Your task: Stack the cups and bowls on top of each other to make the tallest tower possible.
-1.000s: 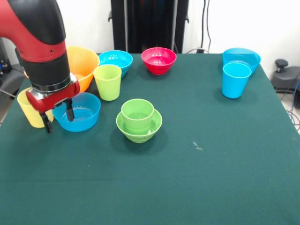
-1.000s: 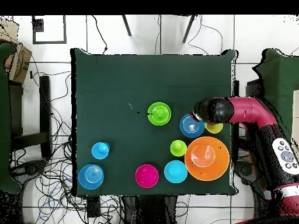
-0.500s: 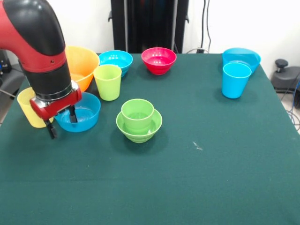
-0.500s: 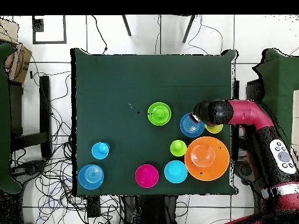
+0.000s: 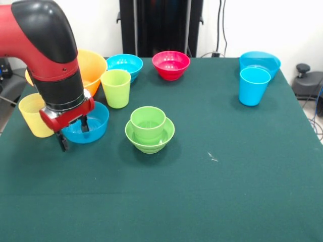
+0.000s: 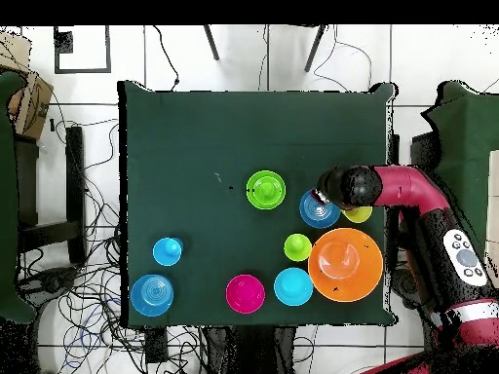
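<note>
Gripper (image 5: 73,135) left of frame, fingers spread astride near rim of small blue bowl (image 5: 91,124), maybe touching. Pale yellow cup (image 5: 33,115) beside. Green tower (image 5: 149,128) center.

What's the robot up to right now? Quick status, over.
End effector open, empty, straddling blue bowl rim. Tower: green cup in green bowl, untouched. Yellow cup close beside arm.

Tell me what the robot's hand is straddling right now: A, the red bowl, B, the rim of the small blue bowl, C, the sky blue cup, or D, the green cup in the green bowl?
B: the hand has one finger inside the small blue bowl and one outside its rim.
</note>
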Controlling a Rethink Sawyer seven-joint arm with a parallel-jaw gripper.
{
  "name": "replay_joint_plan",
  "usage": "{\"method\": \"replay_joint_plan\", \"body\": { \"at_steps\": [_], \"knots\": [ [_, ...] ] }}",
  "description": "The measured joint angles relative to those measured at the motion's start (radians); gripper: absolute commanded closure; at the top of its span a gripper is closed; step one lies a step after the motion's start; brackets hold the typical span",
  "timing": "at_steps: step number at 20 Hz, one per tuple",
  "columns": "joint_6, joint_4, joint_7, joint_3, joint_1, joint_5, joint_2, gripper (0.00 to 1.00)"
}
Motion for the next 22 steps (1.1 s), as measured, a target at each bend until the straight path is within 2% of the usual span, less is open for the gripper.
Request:
{"method": "replay_joint_plan", "body": {
  "at_steps": [7,8,22],
  "knots": [
    [-0.001,0.000,0.000,0.000,0.002,-0.002,-0.003,0.00],
    [-0.001,0.000,0.000,0.000,0.002,-0.004,-0.004,1.00],
    [0.000,0.004,0.000,0.000,0.003,-0.008,-0.040,1.00]
  ]
}}
